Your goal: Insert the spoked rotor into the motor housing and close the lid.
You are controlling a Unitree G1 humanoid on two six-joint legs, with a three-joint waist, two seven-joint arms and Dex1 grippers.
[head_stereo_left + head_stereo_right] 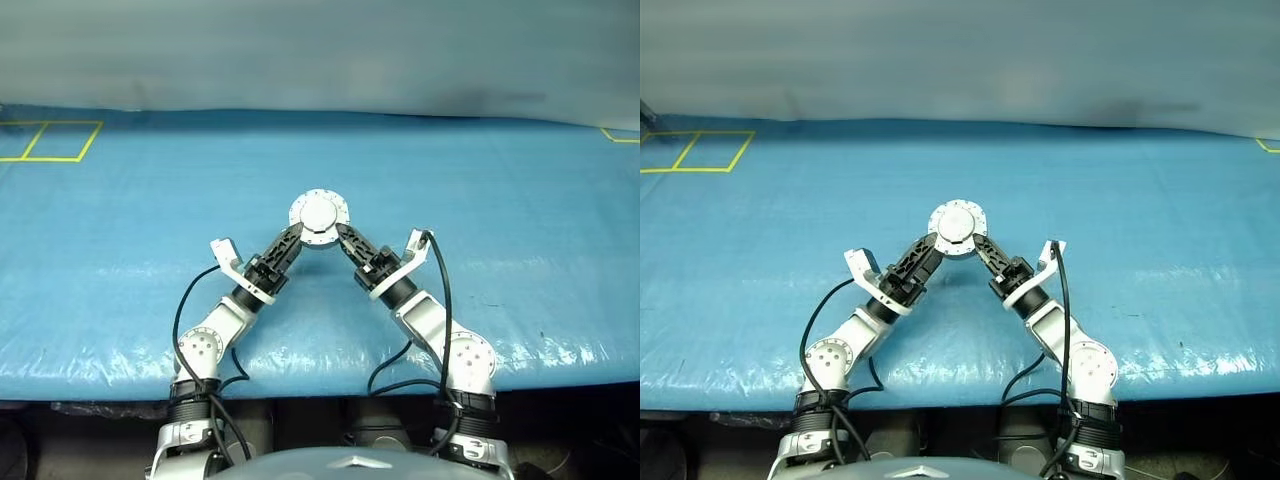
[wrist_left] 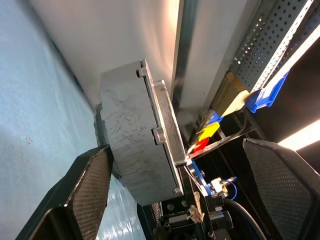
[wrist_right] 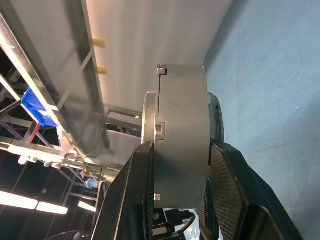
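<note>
The motor housing (image 1: 319, 216) hangs above the blue-covered desk (image 1: 520, 230), between the two arms, its round silvery face with a ring of small marks turned up toward the head camera. In the right wrist view it shows edge-on as a thick grey drum with a thinner flanged disc, apparently the lid (image 3: 149, 119), seated flush against one face, so the rotor is presumably already inside, though it cannot be seen. The right pincer (image 1: 343, 236) clamps the drum across its thickness, one finger pad (image 3: 227, 192) on each flat face. The left pincer (image 1: 293, 238) stands wide open around the same assembly, one finger (image 2: 90, 187) close beside the drum's wall and the other well clear, gripping nothing. The step in hand looks like closing or checking the lid. Next, the left pincer would need to close on the rim or press the lid home while the right steadies it.
</note>
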